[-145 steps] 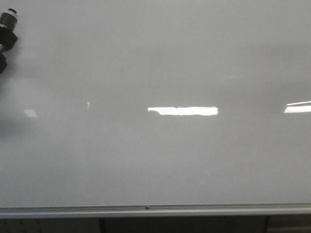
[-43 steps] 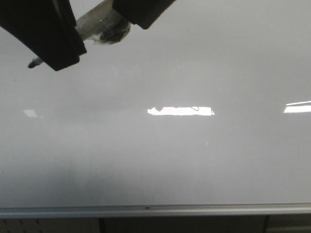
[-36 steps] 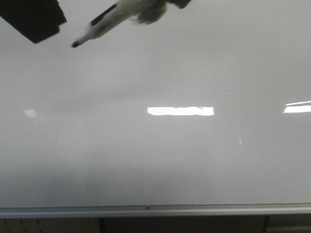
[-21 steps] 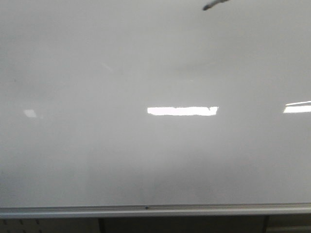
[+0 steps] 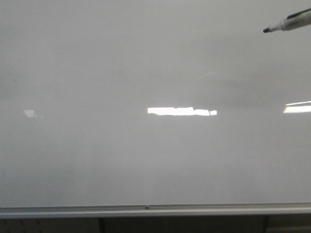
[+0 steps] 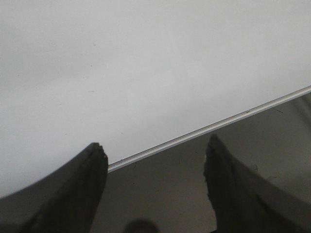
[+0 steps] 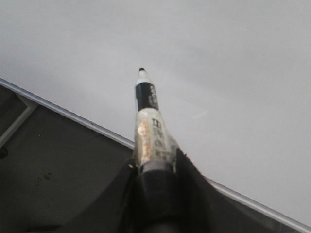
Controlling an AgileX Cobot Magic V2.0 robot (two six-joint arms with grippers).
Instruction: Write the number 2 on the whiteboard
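The whiteboard (image 5: 146,155) fills almost the whole front view, pale and glossy with its silver rail along the bottom, and no numeral is drawn on it yet: the only marks are bright light reflections, so the number 2 has not been started. The marker (image 5: 290,23) enters at the upper right edge of the front view, its dark tip aimed left and slightly down toward the board's open middle, its long axis running nearly level across the surface. In the right wrist view the right tool (image 7: 155,179) is clenched around the marker's (image 7: 149,124) taped barrel, with the tip sticking out well ahead of the fingers and the board (image 7: 204,58) lying straight beyond it; whether the tip touches the surface or hangs just off it cannot be told from these views. The left tool (image 6: 155,184) is released, its two dark fingers spread wide with nothing between them, looking at the board's (image 6: 121,63) lower part and the rail. The right arm is plainly the one placed for writing. The board lies ahead of the marker tip along the marker's own axis, so the next move probably calls for bringing the tip onto the surface and pulling the curved top stroke from there.
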